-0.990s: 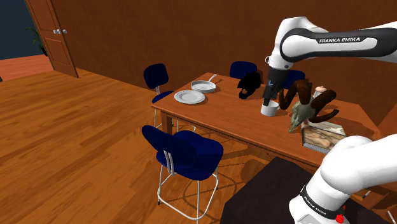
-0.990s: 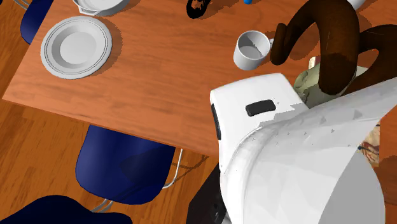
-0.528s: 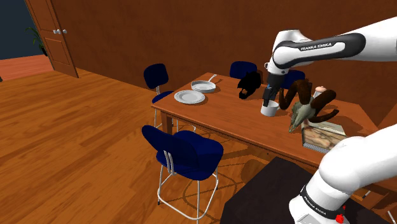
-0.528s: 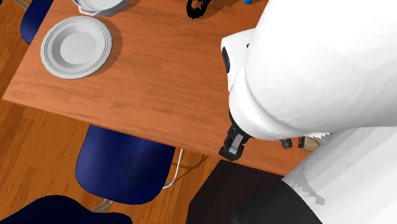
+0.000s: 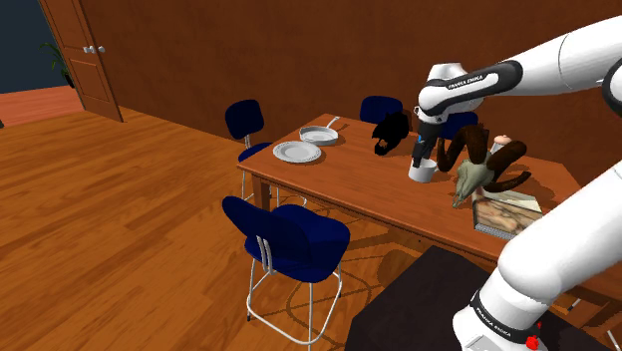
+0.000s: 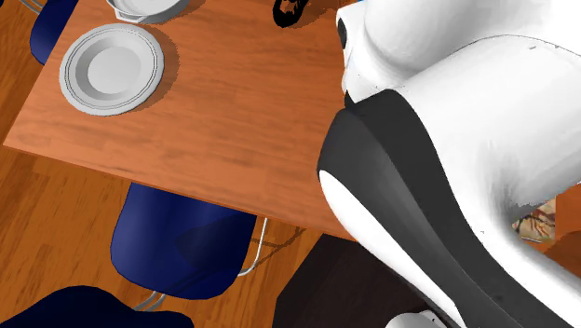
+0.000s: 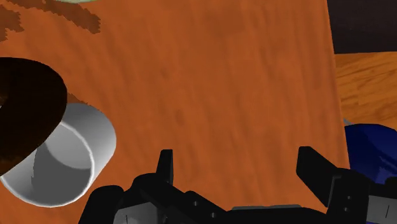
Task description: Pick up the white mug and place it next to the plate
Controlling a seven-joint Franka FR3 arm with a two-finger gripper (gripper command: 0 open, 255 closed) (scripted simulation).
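The room has a floor (image 5: pixel 120 199) of orange-brown wooden boards. A plain dark brown wall (image 5: pixel 249 50) is behind the table. At the far left of the shoulder view stands a brown wooden door (image 5: pixel 85 55) with a round knob.

The table (image 5: pixel 349 179) is long and of reddish wood, and the grain shows clearly. A blue chair (image 5: pixel 289 239) with thin metal legs stands at its near side. A second chair (image 5: pixel 245 120) and a third chair (image 5: pixel 381 105) stand at the far side. The dark stand (image 5: pixel 409 309) is at the lower right.

On the left end of the table lies the white plate (image 5: pixel 296 152), and just behind it a shallow pale dish (image 5: pixel 319 134). More to the right lies a black object (image 5: pixel 389 133) that I cannot identify. The white mug (image 5: pixel 422 173) stands upright on the right part of the table. It is well apart from the plate and just beside a horned skull (image 5: pixel 483 168). To the right of the skull lies a flat pale box (image 5: pixel 506 214).

In the wrist view the gripper (image 7: pixel 236 156) has its two fingers wide apart, with only bare table wood between them. The mug lies outside one finger and is not held, and its grey inside is visible. A dark brown horn (image 7: pixel 25 111) partly covers the mug. In the shoulder view the gripper hangs close above the mug.
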